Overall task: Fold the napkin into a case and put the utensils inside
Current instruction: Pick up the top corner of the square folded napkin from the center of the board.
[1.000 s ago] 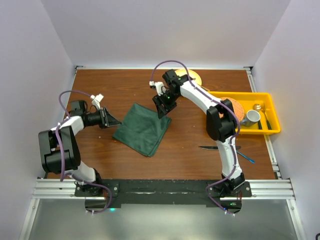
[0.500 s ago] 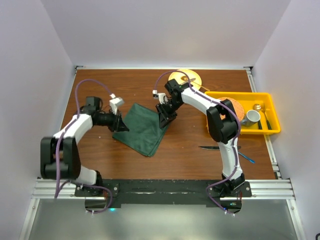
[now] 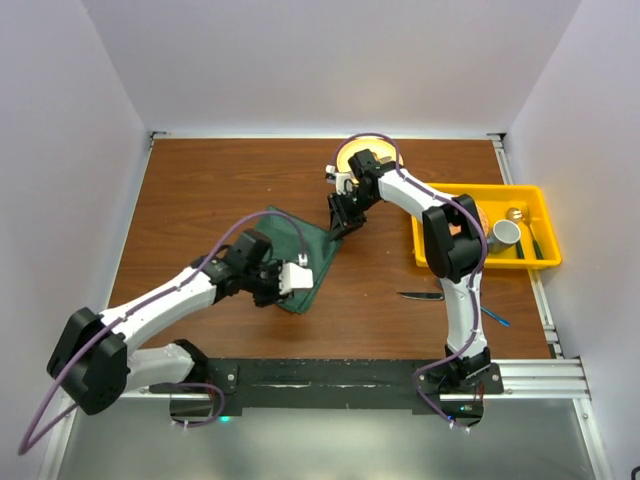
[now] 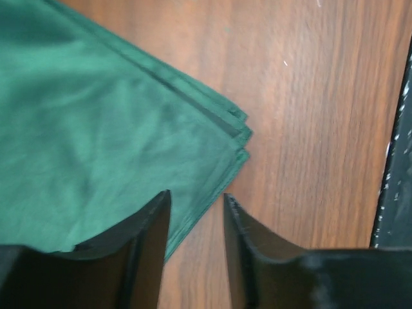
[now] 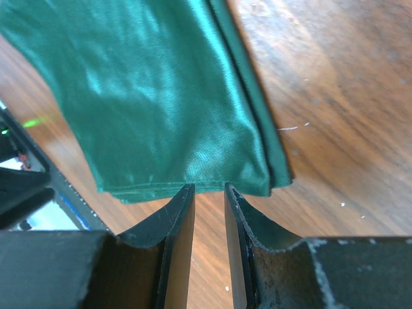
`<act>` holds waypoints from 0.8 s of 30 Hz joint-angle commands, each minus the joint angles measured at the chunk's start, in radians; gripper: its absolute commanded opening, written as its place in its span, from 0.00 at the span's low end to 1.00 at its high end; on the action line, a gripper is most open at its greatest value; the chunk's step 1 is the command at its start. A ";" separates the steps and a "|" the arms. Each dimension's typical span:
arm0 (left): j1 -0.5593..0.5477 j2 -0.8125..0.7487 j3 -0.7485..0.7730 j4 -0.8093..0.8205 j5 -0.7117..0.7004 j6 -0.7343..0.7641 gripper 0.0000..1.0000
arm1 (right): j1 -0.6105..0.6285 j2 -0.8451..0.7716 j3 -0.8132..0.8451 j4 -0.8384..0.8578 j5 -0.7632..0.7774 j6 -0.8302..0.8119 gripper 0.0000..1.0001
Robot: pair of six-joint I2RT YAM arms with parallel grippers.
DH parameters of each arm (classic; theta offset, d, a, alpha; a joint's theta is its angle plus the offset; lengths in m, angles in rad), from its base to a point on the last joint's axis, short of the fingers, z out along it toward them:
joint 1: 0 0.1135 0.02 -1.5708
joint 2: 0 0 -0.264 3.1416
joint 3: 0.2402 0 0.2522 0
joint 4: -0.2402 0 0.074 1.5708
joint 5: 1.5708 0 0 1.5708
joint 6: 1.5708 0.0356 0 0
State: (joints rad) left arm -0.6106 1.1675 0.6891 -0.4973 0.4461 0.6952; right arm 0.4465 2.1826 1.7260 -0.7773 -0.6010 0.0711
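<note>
Top external view: dark green napkin [image 3: 290, 245] folded to a small layered square, flat on the brown counter [image 3: 200, 190], one corner pointing toward the arm bases.
Left gripper [image 4: 196, 196]: low over the napkin's near corner; jaws parted by a narrow gap, grasping nothing.
Left fingers [image 4: 151, 238]: one above the cloth, the other above bare wood, the napkin's edge running slantwise across the gap.
Right gripper [image 5: 209, 188]: at the napkin's far right corner; jaws released, only a slim slot between them, wood showing through it.
Right fingertips [image 5: 177, 209]: level with the napkin's hem; touching it or not, cannot tell.
Napkin layers: several stacked edges fanned slightly at the corner in the left wrist view.
Knife [image 3: 425, 296]: right of the napkin, well apart from it, flat on the counter, outside the cloth.
Fork [image 3: 492, 315]: bright blue, right of the napkin beyond the knife, also outside the cloth.
Plate [image 3: 347, 153]: yellow, just beyond the napkin's far right corner, mostly hidden by the right arm.
Tray [image 3: 480, 188]: yellow, well right of the napkin, holding a mug [image 3: 503, 235] and dark-green-handled cutlery.
</note>
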 commanded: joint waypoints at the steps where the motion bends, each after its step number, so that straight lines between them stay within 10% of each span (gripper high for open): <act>1: -0.109 0.047 -0.022 0.092 -0.161 0.036 0.47 | 0.009 0.017 -0.016 0.036 0.036 0.016 0.30; 13: -0.268 0.146 -0.045 0.154 -0.248 0.021 0.42 | 0.008 0.036 -0.036 0.052 0.066 0.013 0.30; 24: -0.278 0.167 0.004 0.138 -0.256 0.009 0.02 | 0.006 0.025 -0.028 0.041 0.030 0.016 0.32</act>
State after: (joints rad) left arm -0.8848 1.3396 0.6453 -0.3744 0.1905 0.6994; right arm 0.4522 2.2208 1.6936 -0.7425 -0.5648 0.0795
